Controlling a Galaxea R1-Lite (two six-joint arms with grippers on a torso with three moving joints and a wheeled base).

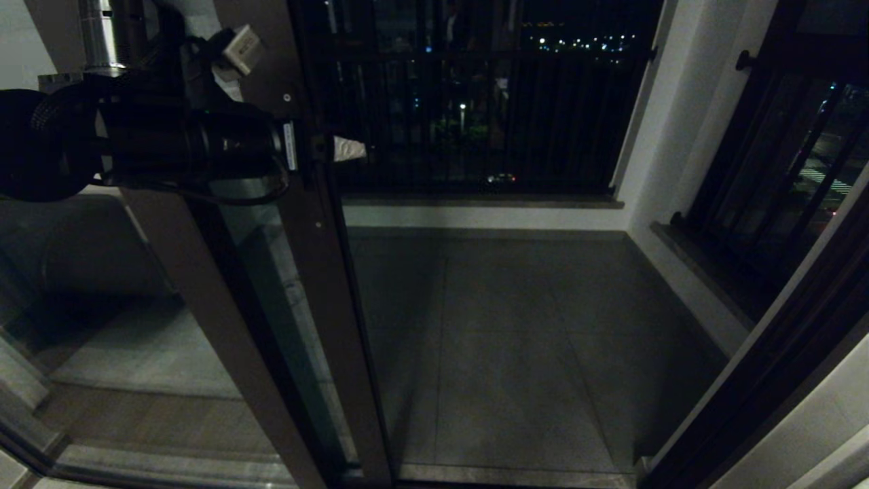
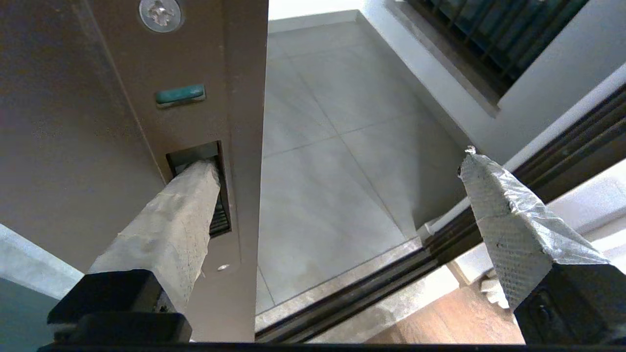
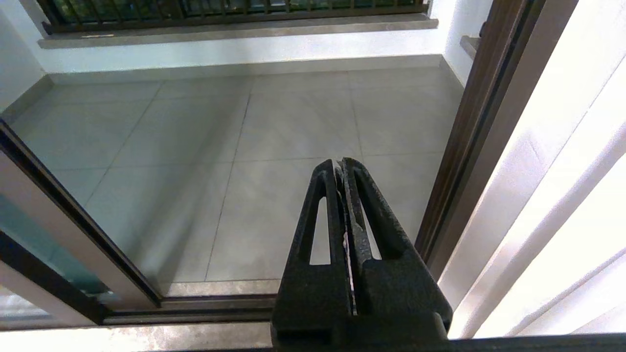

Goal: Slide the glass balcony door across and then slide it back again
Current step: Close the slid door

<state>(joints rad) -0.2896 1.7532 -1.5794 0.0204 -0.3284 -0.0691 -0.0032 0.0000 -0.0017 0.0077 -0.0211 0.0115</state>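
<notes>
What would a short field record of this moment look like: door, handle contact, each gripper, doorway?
door: glass balcony door, tall pane in a dark brown metal frame, standing left of the opening
handle contact: one taped finger of the left gripper sits in the narrow black handle slot; the other finger is apart, beyond the stile edge
left gripper: open
right gripper: shut, holding nothing, facing the grey tiled balcony floor
doorway: open

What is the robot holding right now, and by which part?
Nothing is gripped. The left gripper is open, one finger hooked in the glass balcony door's handle slot. The right gripper is shut, empty.
</notes>
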